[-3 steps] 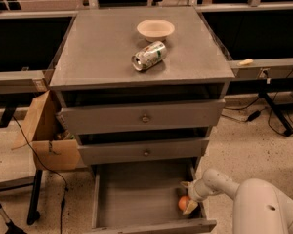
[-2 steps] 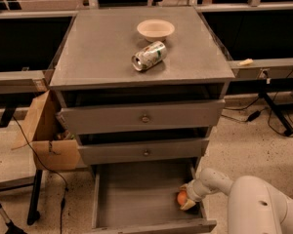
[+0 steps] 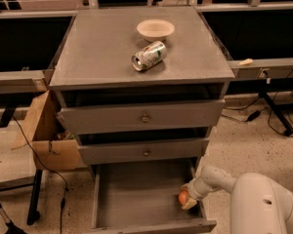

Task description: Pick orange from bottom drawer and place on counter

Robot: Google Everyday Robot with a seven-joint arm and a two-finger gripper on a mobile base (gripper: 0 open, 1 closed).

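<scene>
Since the orange (image 3: 183, 197) lies deep at the 4 o'clock corner of the bottom drawer (image 3: 136, 194), your gripper (image 3: 187, 199) reaches in over the right wall. It is clenched on the fruit, one finger above and one below.

Counter (image 3: 97, 52):
- bowl (image 3: 155, 29), one, upright at 1 o'clock
- soda can (image 3: 148, 55), one, on its side at the bowl's 7 o'clock
- the 9 o'clock half looks the likeliest set-down spot

Further counts:
- oranges, one
- drawers, three, only the lowest pulled out
- cardboard box (image 3: 44, 135), one, at the cabinet's 9 o'clock
</scene>
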